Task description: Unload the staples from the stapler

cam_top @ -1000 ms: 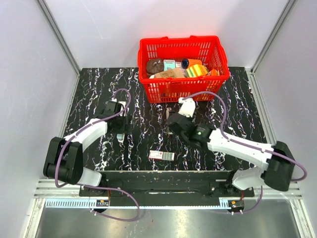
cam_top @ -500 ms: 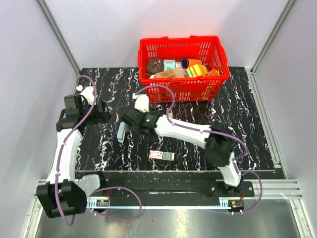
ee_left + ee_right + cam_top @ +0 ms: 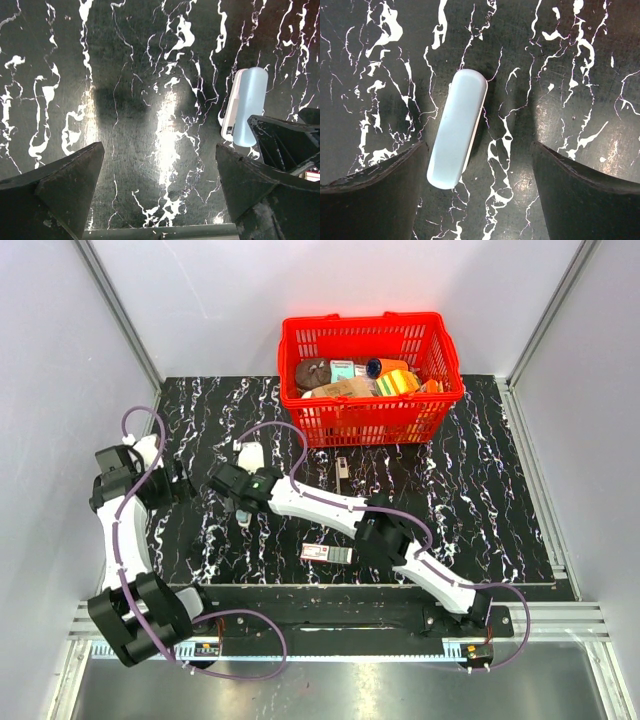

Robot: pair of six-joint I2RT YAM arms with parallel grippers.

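Note:
The stapler (image 3: pixel 457 127) is a light blue, closed bar lying flat on the black marbled table. My right gripper (image 3: pixel 480 167) is open and hangs over it, with the stapler's near end just inside the left finger (image 3: pixel 385 185) and not gripped. In the top view this gripper (image 3: pixel 240 502) covers most of the stapler (image 3: pixel 244 517). My left gripper (image 3: pixel 160 175) is open and empty over bare table, left of the stapler (image 3: pixel 247 105); it sits at the far left in the top view (image 3: pixel 185 485). A thin staples strip (image 3: pixel 341 471) lies in front of the basket.
A red basket (image 3: pixel 372 422) full of small items stands at the back centre. A flat red-and-white box (image 3: pixel 328 554) lies near the front edge. The right arm stretches across the middle of the table. The right gripper's black body (image 3: pixel 287 142) shows in the left wrist view.
My right gripper has swung left from in front of the basket to over the stapler. My left gripper has pulled away from the stapler to the far left.

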